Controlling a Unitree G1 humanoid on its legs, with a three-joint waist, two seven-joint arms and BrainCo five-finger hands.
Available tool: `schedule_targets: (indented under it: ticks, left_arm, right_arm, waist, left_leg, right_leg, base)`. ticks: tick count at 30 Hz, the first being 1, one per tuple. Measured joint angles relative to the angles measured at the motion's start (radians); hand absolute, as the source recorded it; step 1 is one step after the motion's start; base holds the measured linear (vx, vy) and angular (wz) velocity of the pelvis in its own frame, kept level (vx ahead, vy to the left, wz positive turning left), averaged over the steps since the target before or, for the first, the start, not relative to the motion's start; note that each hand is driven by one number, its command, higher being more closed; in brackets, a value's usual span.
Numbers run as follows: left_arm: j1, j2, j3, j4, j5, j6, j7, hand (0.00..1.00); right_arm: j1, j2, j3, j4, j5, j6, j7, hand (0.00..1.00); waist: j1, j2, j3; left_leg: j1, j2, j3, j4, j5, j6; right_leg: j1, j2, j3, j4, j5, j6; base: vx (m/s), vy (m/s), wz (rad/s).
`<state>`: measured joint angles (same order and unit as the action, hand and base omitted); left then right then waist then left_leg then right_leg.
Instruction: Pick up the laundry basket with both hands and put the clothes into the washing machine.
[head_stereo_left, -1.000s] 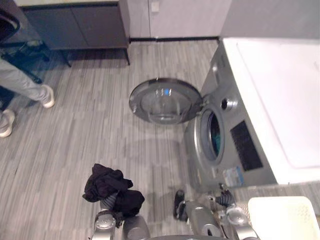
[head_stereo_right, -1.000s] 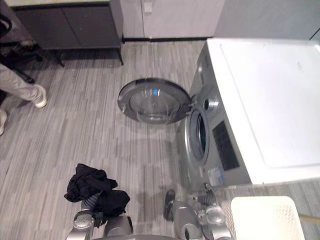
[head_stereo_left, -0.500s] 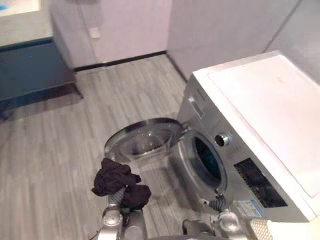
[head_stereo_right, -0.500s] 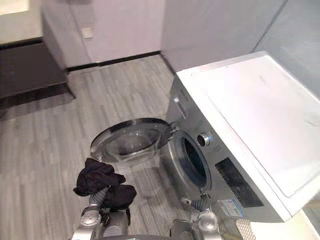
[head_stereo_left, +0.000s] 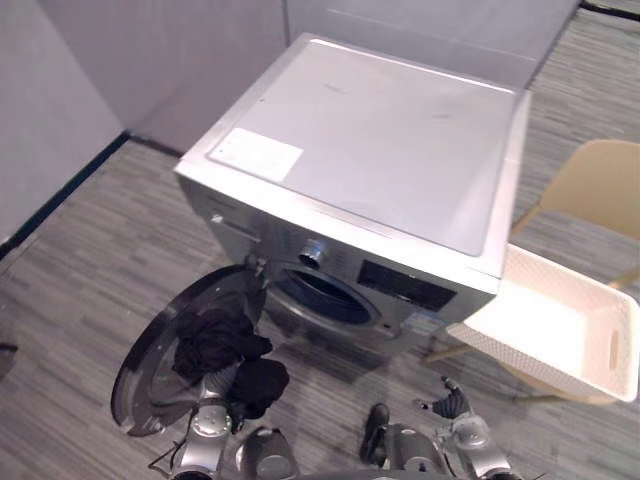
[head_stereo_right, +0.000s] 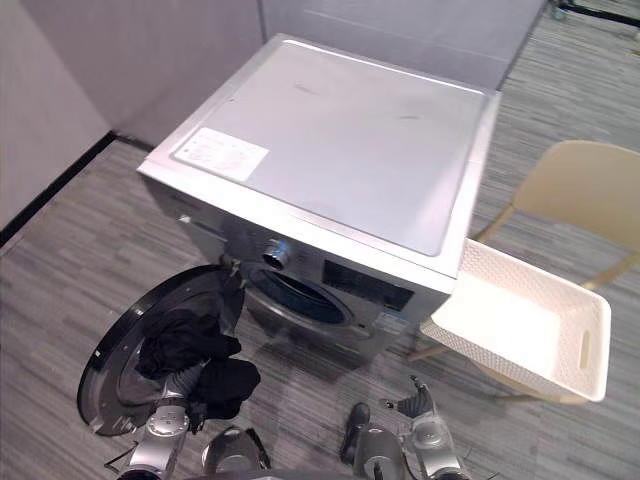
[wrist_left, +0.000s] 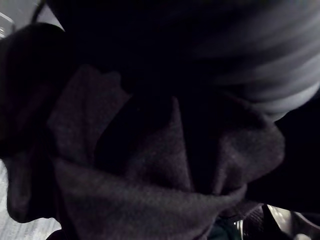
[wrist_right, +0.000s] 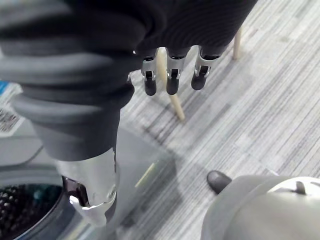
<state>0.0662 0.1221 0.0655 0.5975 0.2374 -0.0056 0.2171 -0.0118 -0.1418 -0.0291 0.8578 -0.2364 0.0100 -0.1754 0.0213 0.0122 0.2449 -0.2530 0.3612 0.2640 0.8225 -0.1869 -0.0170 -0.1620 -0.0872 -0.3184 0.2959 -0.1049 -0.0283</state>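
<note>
left hand (head_stereo_left: 220, 388) sits high under the dark clothes (head_stereo_left: 222, 350), fingers buried in cloth, so can't call the grip. bundle hangs over the open door (head_stereo_left: 150, 375), with the drum opening (head_stereo_left: 322, 293) ahead and to its right. right hand (wrist_right: 172, 80) is slack-fingered and empty, closer to the white laundry basket (head_stereo_left: 560, 330).

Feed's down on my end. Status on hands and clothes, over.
Left hand buried in dark bundle of clothes, at the round open door. Right hand open, empty. Silver washing machine: drum mouth unobstructed; white laundry basket sits empty beside it.
</note>
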Motion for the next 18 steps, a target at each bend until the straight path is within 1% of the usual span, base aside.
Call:
schedule_targets:
  ticks: [1,2,3,4,5,6,7,8,9,10,11,12,13,14,15,16,17,18]
  left_arm:
    - [-0.011,0.002,-0.026,-0.017,-0.003,0.0,0.001,1.0]
    - [-0.012,0.002,-0.034,-0.031,-0.004,0.0,0.003,1.0]
    - [-0.017,0.003,-0.044,-0.066,-0.008,0.0,0.005,1.0]
    - [-0.034,0.004,-0.054,-0.104,-0.012,-0.001,0.01,1.0]
    - [-0.046,0.002,-0.058,-0.125,-0.016,-0.003,0.016,1.0]
    - [-0.093,0.009,-0.059,-0.149,-0.036,-0.005,0.036,1.0]
    - [-0.145,0.012,-0.057,-0.155,-0.05,-0.003,0.051,1.0]
    - [-0.176,0.01,-0.052,-0.16,-0.058,-0.003,0.061,1.0]
    - [-0.207,-0.002,-0.044,-0.178,-0.074,-0.003,0.078,1.0]
    - [-0.235,-0.013,-0.034,-0.188,-0.091,-0.002,0.095,1.0]
    - [-0.26,-0.021,-0.028,-0.201,-0.104,-0.001,0.105,1.0]
    - [-0.294,-0.031,-0.026,-0.233,-0.122,0.0,0.123,1.0]
    - [-0.328,-0.039,-0.027,-0.264,-0.128,0.001,0.138,1.0]
    - [-0.354,-0.04,-0.027,-0.286,-0.131,0.002,0.15,1.0]
    - [-0.393,-0.036,-0.025,-0.316,-0.134,0.003,0.163,1.0]
    - [-0.413,-0.032,-0.026,-0.328,-0.134,0.004,0.172,1.0]
    - [-0.474,-0.013,-0.027,-0.368,-0.13,0.013,0.196,1.0]
    - [-0.511,0.007,-0.025,-0.393,-0.124,0.023,0.21,1.0]
  right_arm:
    - [-0.015,0.001,-0.006,-0.02,0.002,0.0,-0.014,0.0]
    - [-0.022,-0.003,-0.006,-0.025,0.003,-0.002,-0.02,0.0]
    - [-0.04,-0.004,-0.006,-0.034,0.004,-0.002,-0.027,0.0]
    - [-0.051,-0.007,-0.005,-0.062,0.009,-0.002,-0.041,0.0]
    - [-0.055,-0.011,-0.004,-0.082,0.011,-0.003,-0.048,0.0]
    - [-0.08,0.003,-0.004,-0.111,0.013,-0.001,-0.062,0.0]
    - [-0.082,0.013,-0.005,-0.141,0.02,0.0,-0.068,0.0]
    - [-0.089,0.013,-0.006,-0.156,0.032,0.0,-0.074,0.0]
    - [-0.104,0.019,-0.006,-0.18,0.042,0.002,-0.084,0.0]
    - [-0.123,0.024,-0.007,-0.212,0.049,0.004,-0.094,0.0]
    - [-0.137,0.028,-0.009,-0.236,0.053,0.008,-0.105,0.0]
    - [-0.156,0.038,-0.015,-0.288,0.066,0.015,-0.121,0.0]
    - [-0.162,0.047,-0.015,-0.334,0.078,0.016,-0.137,0.0]
    - [-0.167,0.058,-0.022,-0.372,0.09,0.015,-0.148,0.0]
    - [-0.183,0.071,-0.03,-0.419,0.092,0.015,-0.157,0.0]
    - [-0.19,0.076,-0.035,-0.439,0.099,0.014,-0.162,0.0]
    - [-0.2,0.078,-0.049,-0.499,0.109,0.004,-0.18,0.0]
    - [-0.2,0.079,-0.054,-0.534,0.113,-0.007,-0.192,0.0]
  waist:
    - [0.0,-0.005,0.027]
    - [0.001,-0.006,0.032]
    - [0.004,-0.002,0.042]
    - [0.008,0.005,0.058]
    - [0.013,0.013,0.067]
    - [0.024,-0.018,0.106]
    - [0.019,-0.041,0.129]
    - [0.018,-0.041,0.147]
    - [0.023,-0.041,0.165]
    - [0.02,-0.04,0.177]
    - [0.019,-0.037,0.192]
    - [0.016,-0.031,0.215]
    - [0.014,-0.032,0.223]
    - [0.015,-0.035,0.232]
    - [0.015,-0.035,0.251]
    - [0.015,-0.036,0.257]
    - [0.01,-0.04,0.273]
    - [0.001,-0.041,0.275]
  left_leg:
    - [-0.047,-0.063,-0.136,0.015,-0.084,-0.039]
    - [-0.065,-0.086,-0.175,0.008,-0.101,-0.052]
    - [-0.099,-0.117,-0.232,-0.022,-0.116,-0.068]
    - [-0.126,-0.136,-0.259,-0.069,-0.108,-0.072]
    - [-0.148,-0.133,-0.259,-0.093,-0.107,-0.074]
    - [-0.21,-0.127,-0.228,-0.014,-0.159,-0.091]
    - [-0.28,-0.127,-0.207,0.056,-0.174,-0.073]
    - [-0.323,-0.123,-0.199,0.108,-0.193,-0.069]
    - [-0.398,-0.101,-0.18,0.194,-0.226,-0.059]
    - [-0.465,-0.088,-0.17,0.26,-0.25,-0.047]
    - [-0.503,-0.079,-0.163,0.296,-0.262,-0.041]
    - [-0.575,-0.066,-0.16,0.354,-0.279,-0.029]
    - [-0.647,-0.06,-0.16,0.403,-0.295,-0.02]
    - [-0.691,-0.056,-0.16,0.43,-0.302,-0.013]
    - [-0.747,-0.047,-0.164,0.467,-0.309,-0.014]
    - [-0.774,-0.045,-0.167,0.483,-0.311,-0.014]
    - [-0.846,-0.044,-0.174,0.525,-0.313,-0.012]
    - [-0.894,-0.044,-0.18,0.554,-0.313,-0.011]
  right_leg:
    - [-0.026,0.008,0.053,0.064,-0.034,-0.006]
    - [-0.045,0.011,0.071,0.096,-0.047,-0.005]
    - [-0.095,0.021,0.102,0.165,-0.07,-0.006]
    - [-0.169,0.032,0.132,0.254,-0.1,0.001]
    - [-0.216,0.042,0.146,0.312,-0.122,0.006]
    - [-0.32,0.03,0.193,0.453,-0.161,0.016]
    - [-0.407,0.012,0.208,0.536,-0.175,0.03]
    - [-0.457,0.014,0.222,0.578,-0.18,0.036]
    - [-0.547,0.024,0.246,0.648,-0.184,0.041]
    - [-0.627,0.031,0.268,0.701,-0.188,0.045]
    - [-0.67,0.035,0.278,0.728,-0.189,0.047]
    - [-0.746,0.037,0.287,0.773,-0.191,0.049]
    - [-0.822,0.037,0.293,0.813,-0.197,0.053]
    - [-0.867,0.034,0.295,0.836,-0.199,0.055]
    - [-0.922,0.031,0.292,0.865,-0.199,0.056]
    - [-0.95,0.03,0.291,0.878,-0.199,0.056]
    - [-1.022,0.029,0.295,0.918,-0.198,0.057]
    - [-1.069,0.026,0.298,0.947,-0.198,0.058]
  base:
    - [-0.03,0.04,-1.17]
    - [-0.03,0.062,-1.13]
    - [-0.04,0.078,-1.03]
    - [-0.06,0.103,-1.1]
    - [-0.11,0.162,-1.17]
    - [-0.15,0.134,-0.8]
    - [-0.15,0.119,-0.68]
    - [-0.16,0.084,-0.56]
    - [-0.19,0.121,-0.78]
    - [-0.2,0.114,-0.78]
    - [-0.21,0.078,-0.57]
    - [-0.23,0.058,-0.42]
    - [-0.23,0.051,-0.34]
    - [-0.24,0.031,-0.26]
    - [-0.15,0.014,-0.19]
    - [-0.19,0.001,-0.16]
    - [-0.11,-0.014,-0.04]
    - [-0.13,-0.023,0.02]
